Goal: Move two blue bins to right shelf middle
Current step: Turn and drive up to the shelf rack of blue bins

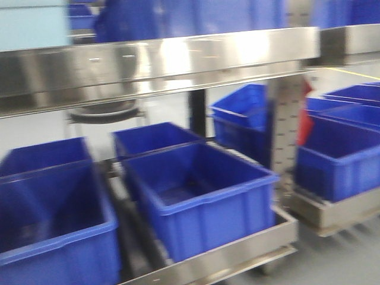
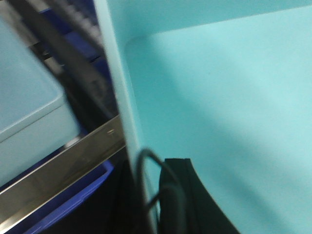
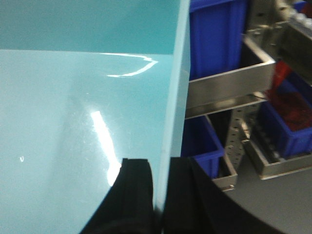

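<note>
Both grippers hold one pale blue bin (image 2: pixel 219 97) by opposite walls. My left gripper (image 2: pixel 152 170) is shut on its left wall, one black finger (image 2: pixel 183 195) inside the tub. On the right wall (image 3: pixel 170 122) my right gripper (image 3: pixel 161 168) is shut, with one finger on each side. A second pale blue bin (image 2: pixel 24 122) stands to the left, above a steel rail (image 2: pixel 63 165). In the front view a pale blue bin (image 1: pixel 32 24) shows at the top left, above the broad shiny rail (image 1: pixel 160 62) of the shelf level. Neither gripper shows in that view.
Several dark blue tubs (image 1: pixel 196 190) sit on the level below the rail, and more (image 1: pixel 344 154) on the rack at the right. A perforated steel post (image 1: pixel 288 119) stands between the racks. Something red (image 3: pixel 287 97) lies among blue tubs at the right.
</note>
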